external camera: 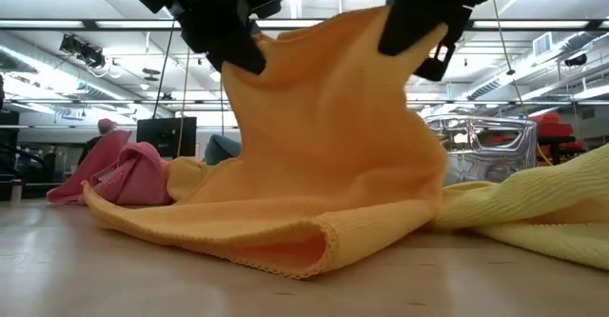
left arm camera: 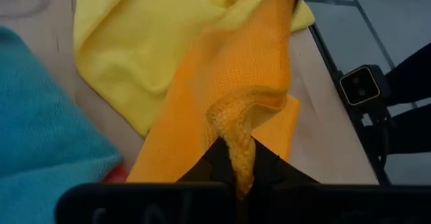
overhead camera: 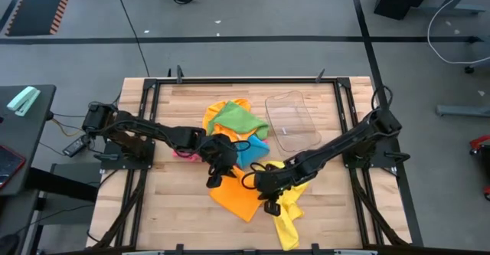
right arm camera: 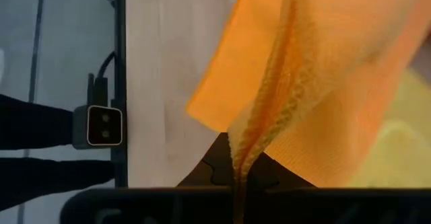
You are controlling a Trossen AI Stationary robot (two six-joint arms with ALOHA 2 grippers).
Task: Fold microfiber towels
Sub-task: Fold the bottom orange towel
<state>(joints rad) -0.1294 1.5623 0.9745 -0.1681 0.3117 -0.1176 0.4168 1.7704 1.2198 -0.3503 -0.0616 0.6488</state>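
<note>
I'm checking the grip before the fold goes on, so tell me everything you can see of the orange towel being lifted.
The orange towel is a soft, finely ribbed microfiber cloth with a stitched hem. Two upper edges are pinched, one by the left hand and one by the right hand, both shut on it. It hangs between them in a sagging drape, while its lower part lies folded over on the wooden table. It lies partly over a yellow towel, near the other towels.

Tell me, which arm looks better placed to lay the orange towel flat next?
Neither alone, probably. The left gripper and right gripper are each shut on an edge of the orange towel, lifting it with its lower part on the table. If one must lead, the left: the yellow towel crowds the right.
</note>
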